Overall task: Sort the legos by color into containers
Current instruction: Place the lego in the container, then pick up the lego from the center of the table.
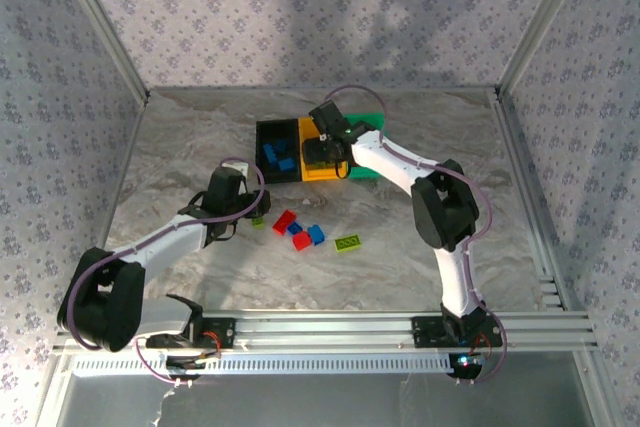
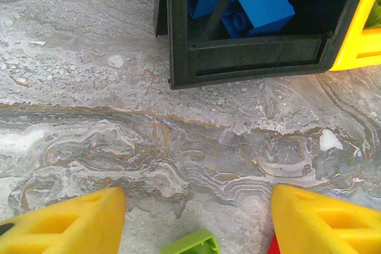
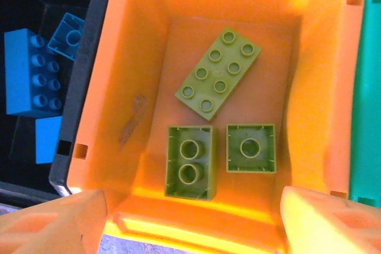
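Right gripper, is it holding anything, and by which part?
Nothing held. The right gripper is open above the orange bin; three green bricks lie loose inside.

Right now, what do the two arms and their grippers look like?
Both the left arm and right arm have white links between bulky black joints, with thin purplish cables looping alongside. The left gripper has chunky yellow wedge-shaped fingers with recessed slots. The right gripper has the same fingers, looking more orange in its wrist view.
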`<control>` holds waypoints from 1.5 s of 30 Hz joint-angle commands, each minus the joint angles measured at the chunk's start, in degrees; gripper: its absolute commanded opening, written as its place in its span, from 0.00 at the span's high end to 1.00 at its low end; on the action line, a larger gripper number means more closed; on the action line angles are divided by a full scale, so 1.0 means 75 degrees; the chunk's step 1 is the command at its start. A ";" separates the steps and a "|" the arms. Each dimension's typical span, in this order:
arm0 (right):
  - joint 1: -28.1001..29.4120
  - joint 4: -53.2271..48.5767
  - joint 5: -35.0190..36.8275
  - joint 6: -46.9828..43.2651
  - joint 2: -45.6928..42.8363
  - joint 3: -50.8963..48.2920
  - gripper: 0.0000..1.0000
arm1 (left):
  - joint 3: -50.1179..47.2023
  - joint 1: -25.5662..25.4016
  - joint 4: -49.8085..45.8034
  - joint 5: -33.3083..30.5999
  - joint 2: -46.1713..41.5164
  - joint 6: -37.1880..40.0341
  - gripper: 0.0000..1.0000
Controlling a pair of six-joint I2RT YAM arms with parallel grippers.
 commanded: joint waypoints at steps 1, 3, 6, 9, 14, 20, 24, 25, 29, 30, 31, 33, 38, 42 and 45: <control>0.0069 0.0168 0.0017 -0.0045 -0.0522 -0.0300 0.22 | 0.0084 0.0038 -0.0016 0.0106 -0.0013 0.0010 0.35; 0.0133 0.0372 0.0081 -0.0034 -0.0786 -0.0671 0.22 | 0.0072 0.0037 -0.0004 0.0150 -0.0039 0.0005 0.35; 0.0215 0.0651 0.0169 0.0003 -0.1235 -0.1359 0.22 | 0.0102 0.0040 -0.0090 0.0341 -0.0037 -0.0017 0.35; 0.0288 0.0572 0.0446 -0.0184 -0.1774 -0.1864 0.22 | 0.0102 0.0038 -0.0227 0.0709 -0.0028 -0.0121 0.34; 0.0318 0.0591 0.0767 -0.0316 -0.2830 -0.3049 0.22 | 0.0143 0.0037 -0.1005 0.0904 -0.0049 -0.0211 0.35; 0.0247 0.0799 0.1346 -0.0710 -0.3748 -0.4364 0.22 | 0.0095 0.0041 -0.1725 0.1077 -0.0040 -0.0244 0.35; 0.0079 0.0943 0.1357 -0.0904 -0.4003 -0.4779 0.23 | 0.0214 0.0037 -0.2251 0.1013 -0.0128 -0.0355 0.35; 0.0056 0.1018 0.1354 -0.0932 -0.4076 -0.4915 0.23 | 0.0236 0.0037 -0.2342 0.0986 -0.0165 -0.0394 0.35; -0.0046 0.1217 0.1402 -0.1143 -0.4287 -0.5285 0.23 | 0.0248 0.0044 -0.2458 0.0962 -0.0149 -0.0681 0.36; -0.0069 0.1295 0.1417 -0.1239 -0.4345 -0.5367 0.23 | 0.0285 0.0037 -0.2502 0.0978 -0.0092 -0.0696 0.36; -0.0110 0.1399 0.1437 -0.1356 -0.4417 -0.5480 0.23 | 0.0353 0.0037 -0.2598 0.0987 -0.0009 -0.0682 0.36; -0.0184 0.1578 0.1437 -0.1463 -0.4538 -0.5713 0.23 | 0.0511 0.0046 -0.2797 0.1004 0.0138 -0.0635 0.37; -0.0425 0.2240 0.1304 -0.1423 -0.4883 -0.6478 0.23 | 0.0798 0.0026 -0.2947 0.1006 0.0413 -0.0736 0.38; -0.0561 0.2370 0.1443 -0.1439 -0.4992 -0.6803 0.23 | 0.1111 -0.0059 -0.3187 0.0944 0.0708 -0.0841 0.39; -0.0677 0.2337 0.1500 -0.1367 -0.5118 -0.6902 0.23 | 0.1261 -0.0184 -0.3213 0.0875 0.0971 -0.0876 0.39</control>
